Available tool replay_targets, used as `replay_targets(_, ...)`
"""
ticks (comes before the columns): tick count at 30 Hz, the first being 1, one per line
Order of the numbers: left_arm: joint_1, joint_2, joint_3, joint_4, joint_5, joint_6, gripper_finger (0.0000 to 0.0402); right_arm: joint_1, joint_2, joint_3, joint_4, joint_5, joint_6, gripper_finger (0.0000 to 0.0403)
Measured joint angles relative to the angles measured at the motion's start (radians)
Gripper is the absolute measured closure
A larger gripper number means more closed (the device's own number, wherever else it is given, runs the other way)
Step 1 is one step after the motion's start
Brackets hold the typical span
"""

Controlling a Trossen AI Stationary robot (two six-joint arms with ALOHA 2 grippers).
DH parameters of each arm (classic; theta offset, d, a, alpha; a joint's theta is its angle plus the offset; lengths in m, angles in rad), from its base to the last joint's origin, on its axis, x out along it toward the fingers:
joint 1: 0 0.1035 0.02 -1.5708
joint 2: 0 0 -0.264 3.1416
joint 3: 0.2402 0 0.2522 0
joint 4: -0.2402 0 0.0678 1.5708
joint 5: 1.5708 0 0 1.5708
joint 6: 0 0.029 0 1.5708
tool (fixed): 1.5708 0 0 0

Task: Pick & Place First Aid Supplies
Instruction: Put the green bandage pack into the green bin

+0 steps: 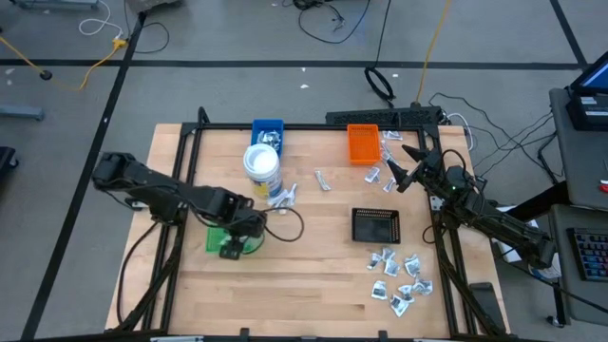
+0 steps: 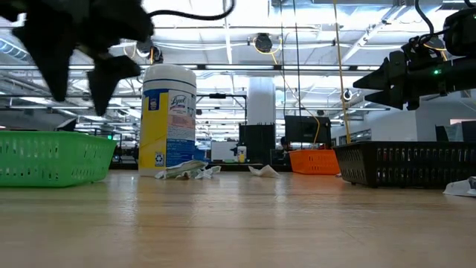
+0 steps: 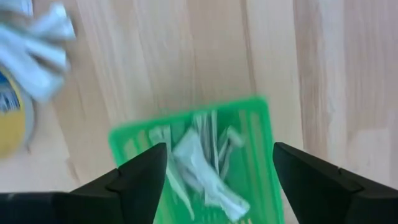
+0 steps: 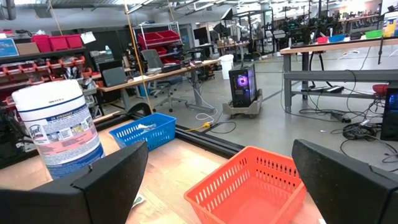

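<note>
My left gripper (image 1: 231, 243) (image 3: 219, 168) hangs open, pointing down, above the green tray (image 3: 252, 134) (image 1: 217, 239) at the table's left middle. Several white packets (image 3: 198, 167) lie inside that tray, below the gap between the fingers and apart from them. In the low view the left gripper (image 2: 74, 71) stands clear above the green tray (image 2: 52, 158). A heap of first aid supplies (image 1: 399, 281) lies at the near right of the table. My right gripper (image 1: 403, 173) (image 4: 219, 163) waits open and level at the far right, facing the orange tray (image 4: 245, 183).
A white tub with a blue label (image 1: 261, 163) stands beyond the green tray, with loose packets (image 1: 282, 197) at its foot. A blue tray (image 1: 268, 129) and the orange tray (image 1: 362, 142) sit at the far edge, a black tray (image 1: 376, 225) right of centre. Bare wood lies at the near middle.
</note>
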State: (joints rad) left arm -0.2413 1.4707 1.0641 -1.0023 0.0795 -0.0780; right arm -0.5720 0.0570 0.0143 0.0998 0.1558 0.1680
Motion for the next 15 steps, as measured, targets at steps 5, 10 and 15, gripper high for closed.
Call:
replay_targets(5, 0.008, 0.131, 0.162, -0.046, 0.001, 0.047, 0.0100, 0.000, 0.000, 0.000, 0.000, 0.000, 0.000, 0.0009)
replay_targets(10, 0.033, 0.276, 0.337, -0.091, 0.001, 0.074, 0.0111, 0.000, 0.000, 0.000, 0.000, 0.000, 0.000, 0.0009)
replay_targets(15, 0.069, 0.415, 0.507, -0.111, 0.002, 0.082, 0.0122, 0.000, 0.000, 0.000, 0.000, 0.000, 0.000, 0.0009)
